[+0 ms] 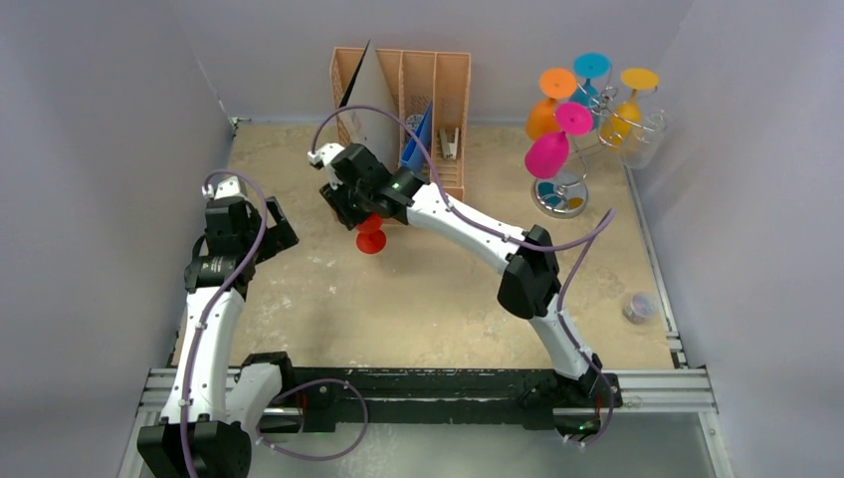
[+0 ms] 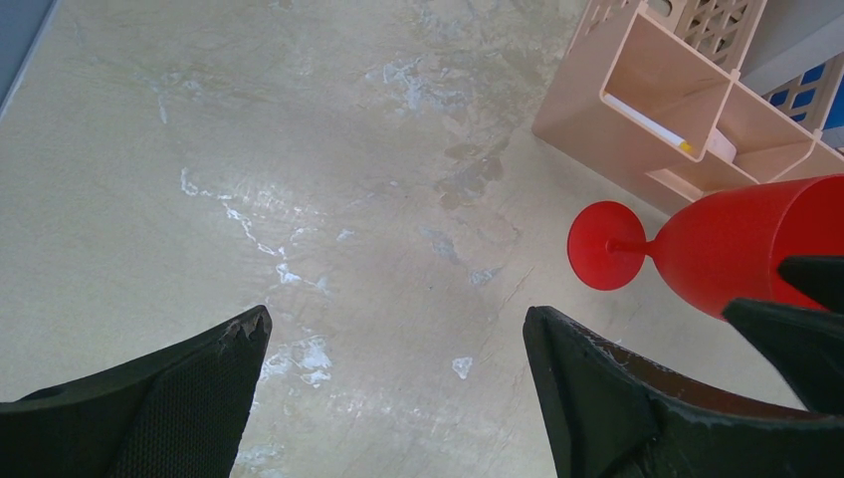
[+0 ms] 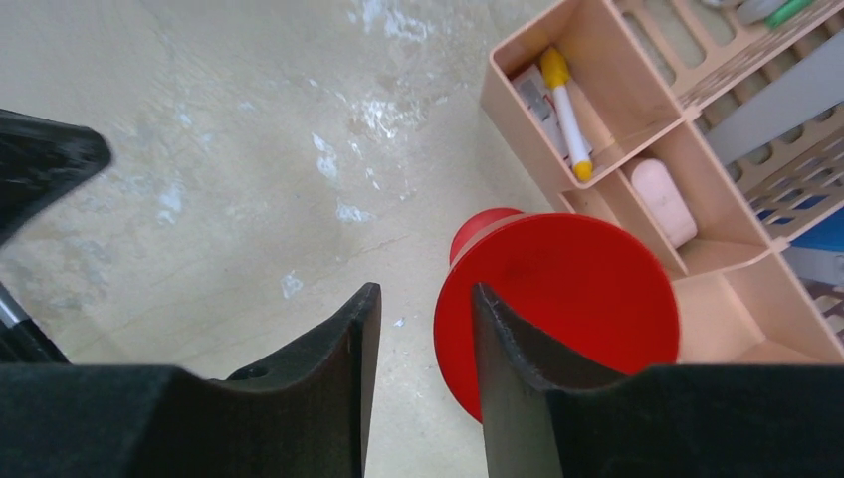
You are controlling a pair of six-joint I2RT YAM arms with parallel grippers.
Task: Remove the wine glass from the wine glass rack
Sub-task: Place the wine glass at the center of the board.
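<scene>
A wine glass (image 1: 371, 237) is mid-table (image 1: 418, 299), just before an organiser (image 1: 438, 75) at the back; the rack (image 1: 559, 197) stands back right.

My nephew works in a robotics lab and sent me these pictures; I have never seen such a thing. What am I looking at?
You see a left arm and a right arm, robot arms bolted to a table, each ending in a two-finger gripper. The wide picture comes from a fixed camera above and behind them; the other two come from wrist cameras, so the black wedges are the arms' own fingers. On the table stand a peach desk organiser and a wire wine glass rack hung with coloured glasses. The red wine glass appears to stand upright on the table; the right gripper has its jaws parted around the rim, not clamping it. The left gripper is wide open and empty.
</scene>
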